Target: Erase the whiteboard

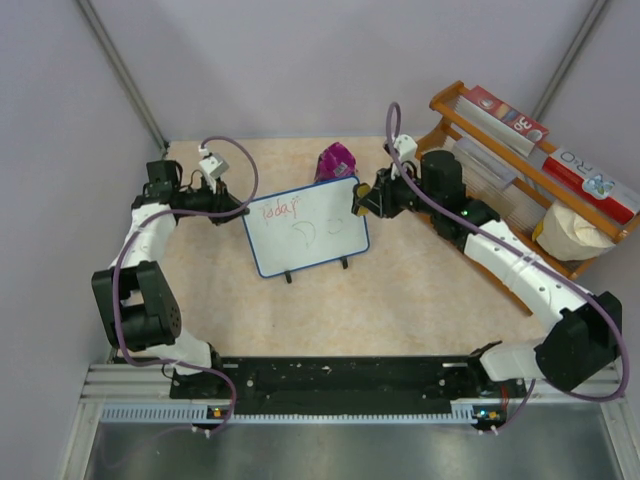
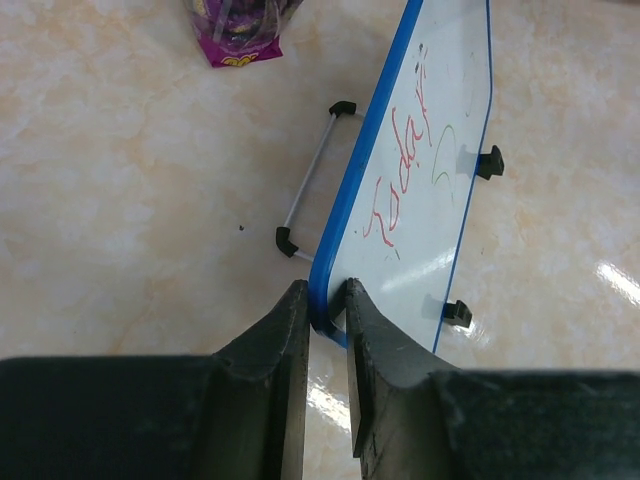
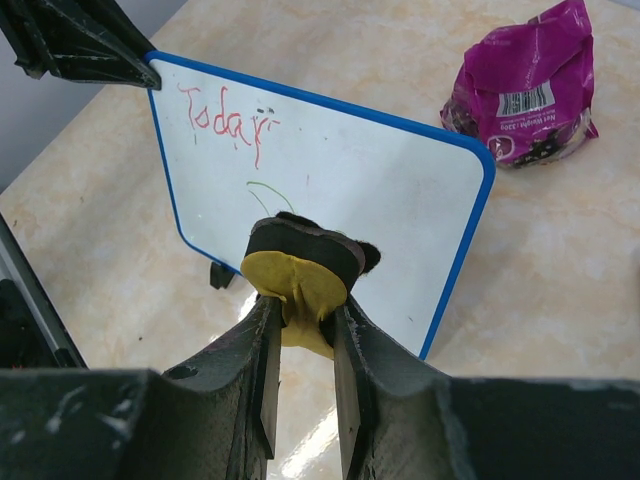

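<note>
Right pincer pinching eraser; whiteboard face dead ahead at 12, red writing at 11. Left pincer clamps its corner.

A crinkled magenta snack bag with a white barcode label lies near the middle of the table's far edge. Along the right edge, toward the far right corner, stands a wooden rack — in it a red-and-white box, a longer white box and a cream-coloured cup. The table is beige and marbled.
</note>
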Controlling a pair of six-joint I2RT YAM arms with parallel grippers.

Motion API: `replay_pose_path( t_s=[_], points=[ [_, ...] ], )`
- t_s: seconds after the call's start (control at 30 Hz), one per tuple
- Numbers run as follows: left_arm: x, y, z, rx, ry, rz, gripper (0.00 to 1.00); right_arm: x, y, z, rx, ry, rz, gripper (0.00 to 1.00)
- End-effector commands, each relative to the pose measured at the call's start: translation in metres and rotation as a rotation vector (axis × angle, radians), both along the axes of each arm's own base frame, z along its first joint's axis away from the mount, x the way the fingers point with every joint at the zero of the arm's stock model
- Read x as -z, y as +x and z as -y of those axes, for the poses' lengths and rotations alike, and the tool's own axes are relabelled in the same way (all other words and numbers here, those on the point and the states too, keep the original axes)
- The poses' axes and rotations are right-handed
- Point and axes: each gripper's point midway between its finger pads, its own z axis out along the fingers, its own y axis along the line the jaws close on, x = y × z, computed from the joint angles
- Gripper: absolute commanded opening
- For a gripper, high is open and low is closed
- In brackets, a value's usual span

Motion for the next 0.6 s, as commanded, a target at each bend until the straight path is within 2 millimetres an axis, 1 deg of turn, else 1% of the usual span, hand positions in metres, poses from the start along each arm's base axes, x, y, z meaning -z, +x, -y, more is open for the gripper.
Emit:
replay_pose_path(
  t_s=[0.0, 0.03, 0.07, 0.1, 0.17, 0.3, 0.43, 0.47, 0.57],
  points=[
    [-0.001, -0.014, 0.006, 0.022, -0.014, -0.006, 0.13, -0.010, 0.002, -0.010, -0.032, 0.013, 0.031, 0.03],
    [0.000, -0.015, 0.006, 0.020, -0.015, -0.012, 0.08, -0.010, 0.002, -0.011, -0.033, 0.014, 0.032, 0.03],
    [0.002, -0.016, 0.006, 0.021, -0.015, -0.015, 0.06, -0.009, 0.002, -0.011, -0.035, 0.012, 0.027, 0.02],
    [0.003, -0.018, 0.006, 0.021, -0.015, -0.017, 0.03, -0.007, 0.003, -0.012, -0.037, 0.008, 0.023, 0.02],
    [0.005, -0.020, 0.006, 0.017, -0.009, -0.020, 0.00, -0.009, 0.004, -0.014, -0.039, 0.012, 0.025, 0.02],
    [0.009, -0.024, 0.007, 0.002, -0.002, -0.056, 0.00, -0.008, 0.003, -0.017, -0.047, 0.009, 0.021, 0.02],
    [0.012, -0.033, 0.009, -0.014, -0.007, -0.080, 0.00, -0.008, 0.002, -0.020, -0.055, 0.007, 0.026, 0.02],
    [0.013, -0.038, 0.010, -0.021, -0.006, -0.080, 0.00, -0.008, 0.002, -0.021, -0.056, 0.007, 0.026, 0.02],
    [0.016, -0.046, 0.012, -0.035, 0.001, -0.076, 0.00, -0.004, 0.000, -0.030, -0.072, -0.006, 0.028, 0.02]
  ],
)
